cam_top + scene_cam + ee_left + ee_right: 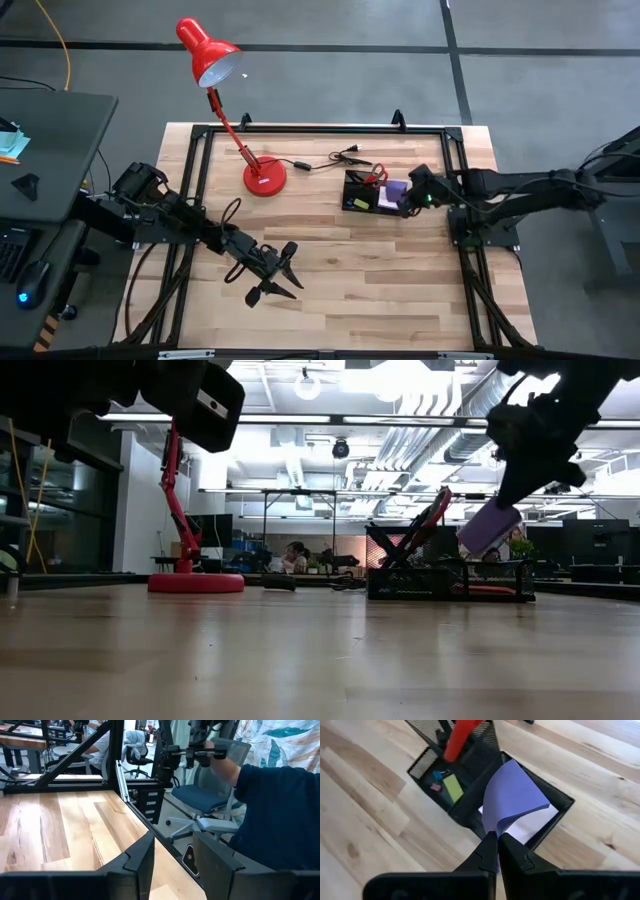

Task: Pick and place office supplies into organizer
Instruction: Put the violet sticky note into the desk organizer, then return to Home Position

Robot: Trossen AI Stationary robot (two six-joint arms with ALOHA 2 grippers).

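Right wrist view: fanned blue-purple note pad

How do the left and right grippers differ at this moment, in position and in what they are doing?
The right gripper is shut on the blue-purple note pad, held above the organizer; the left gripper holds nothing. The right gripper hangs at the table's right side over the tray, while the left gripper hangs over bare wood near the front left, with its fingers apart. Both are dark two-finger grippers.
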